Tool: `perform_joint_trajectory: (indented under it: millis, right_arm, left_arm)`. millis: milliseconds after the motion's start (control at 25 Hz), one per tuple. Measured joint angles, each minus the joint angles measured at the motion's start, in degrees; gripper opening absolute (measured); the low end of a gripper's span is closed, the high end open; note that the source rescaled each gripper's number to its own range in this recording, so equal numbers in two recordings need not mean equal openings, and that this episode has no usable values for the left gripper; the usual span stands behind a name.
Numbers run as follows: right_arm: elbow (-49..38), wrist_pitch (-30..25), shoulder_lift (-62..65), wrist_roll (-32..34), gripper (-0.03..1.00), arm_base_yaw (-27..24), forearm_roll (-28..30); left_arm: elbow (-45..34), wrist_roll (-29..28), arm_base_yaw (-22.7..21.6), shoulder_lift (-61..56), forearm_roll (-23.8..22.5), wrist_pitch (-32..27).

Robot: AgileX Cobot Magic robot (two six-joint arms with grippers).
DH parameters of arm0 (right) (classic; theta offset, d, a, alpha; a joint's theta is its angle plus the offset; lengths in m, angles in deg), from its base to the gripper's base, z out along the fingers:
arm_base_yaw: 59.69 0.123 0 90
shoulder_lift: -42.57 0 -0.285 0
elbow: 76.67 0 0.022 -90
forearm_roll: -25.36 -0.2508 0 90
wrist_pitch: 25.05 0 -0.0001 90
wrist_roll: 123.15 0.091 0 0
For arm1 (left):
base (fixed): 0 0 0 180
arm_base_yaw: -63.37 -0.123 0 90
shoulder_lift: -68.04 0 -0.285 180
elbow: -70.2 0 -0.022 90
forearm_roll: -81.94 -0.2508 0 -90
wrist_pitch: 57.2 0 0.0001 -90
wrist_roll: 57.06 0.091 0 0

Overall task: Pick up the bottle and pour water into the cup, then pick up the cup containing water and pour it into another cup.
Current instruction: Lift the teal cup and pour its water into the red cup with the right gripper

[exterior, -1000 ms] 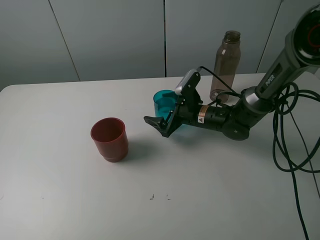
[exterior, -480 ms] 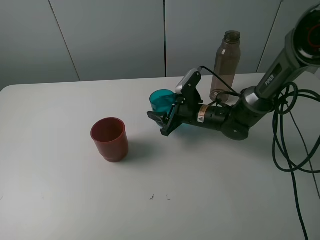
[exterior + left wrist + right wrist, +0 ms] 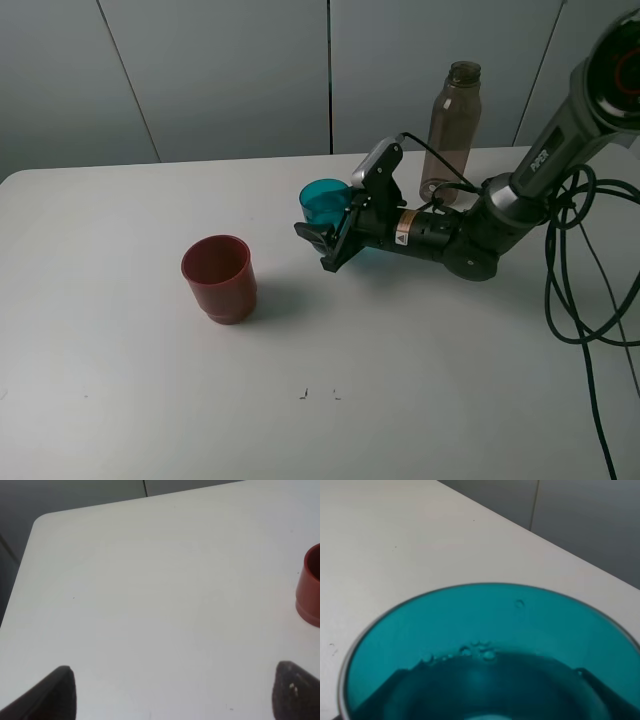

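The teal cup point(image 3: 324, 203) stands near the middle of the table, right of centre. My right gripper point(image 3: 322, 222) is shut on it from the right, one finger on each side. In the right wrist view the cup point(image 3: 485, 645) fills the frame, with water and small bubbles inside. The grey-brown bottle point(image 3: 452, 130) stands upright and uncapped behind the right arm, not held. The red cup point(image 3: 218, 278) stands to the left, apart from the teal one; its edge also shows in the left wrist view point(image 3: 311, 587). My left gripper point(image 3: 177, 695) is open and empty, above bare table.
The white table point(image 3: 120, 390) has its back edge near the grey wall and a rounded far-left corner point(image 3: 42, 520). Black cables point(image 3: 580, 270) hang in loops at the right. Small dark specks point(image 3: 318, 393) lie on the table near the front.
The near finger of my right gripper has closed in onto the teal cup, and the cup has shifted slightly left. The bottle and the red cup have not moved.
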Motion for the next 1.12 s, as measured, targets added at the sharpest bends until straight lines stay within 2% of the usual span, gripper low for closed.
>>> perform_joint_trajectory:
  millis: [760,1120]
  right_arm:
    - [0.0,-1.6,3.9,0.7,0.01,0.0,0.3]
    - [0.7,-2.0,5.1,3.2,0.01,0.6,1.3]
  left_arm:
    - [0.0,0.0,0.0,0.0,0.0,0.0]
    - [0.0,0.0,0.0,0.0,0.0,0.0]
